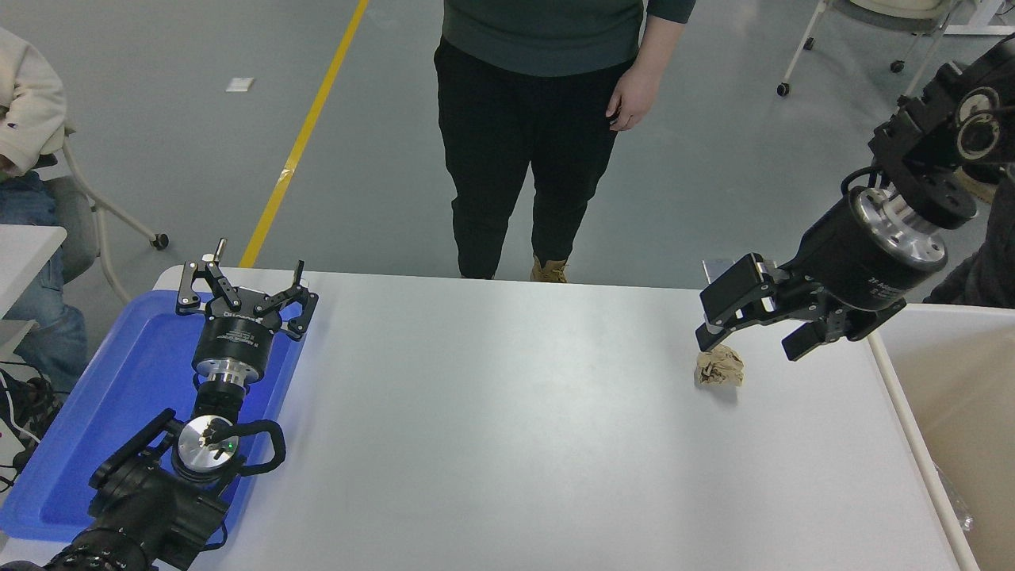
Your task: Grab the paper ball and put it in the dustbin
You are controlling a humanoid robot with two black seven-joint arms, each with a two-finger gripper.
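We see the right gripper [753, 337] hanging over the desk's far right corner, its two black fingers spread apart with nothing between them. One finger [729, 297] is broad and faces us; the other [805, 341] sits lower and to the right, partly behind the gripper body. The arm behind it runs up to the picture's right edge, where it is cut off.

Just below the fingers in the picture lies the paper ball [720, 367], a crumpled tan wad resting on the white desk [507, 412] near its far right corner. The tip of the broad finger seems to come down right to the ball's top left, but it hangs well above the ball.

Beside the desk's right edge stands the dustbin [912, 428]. We see only its white rim and part of its beige lining; the rest is cut off by the picture's right and bottom edges.

At the desk's left edge lies a blue tray [103, 412], partly covered by the left arm. The left gripper [246, 289] sits over the tray's far end, fingers apart and empty, pointing away from us.

Beyond the desk's far edge stands a person [539, 119] in dark trousers and a dark green top, cut off at the chest by the picture's top; one hand [630, 99] hangs by the hip. Another person [32, 159] sits at the far left, mostly out of view.
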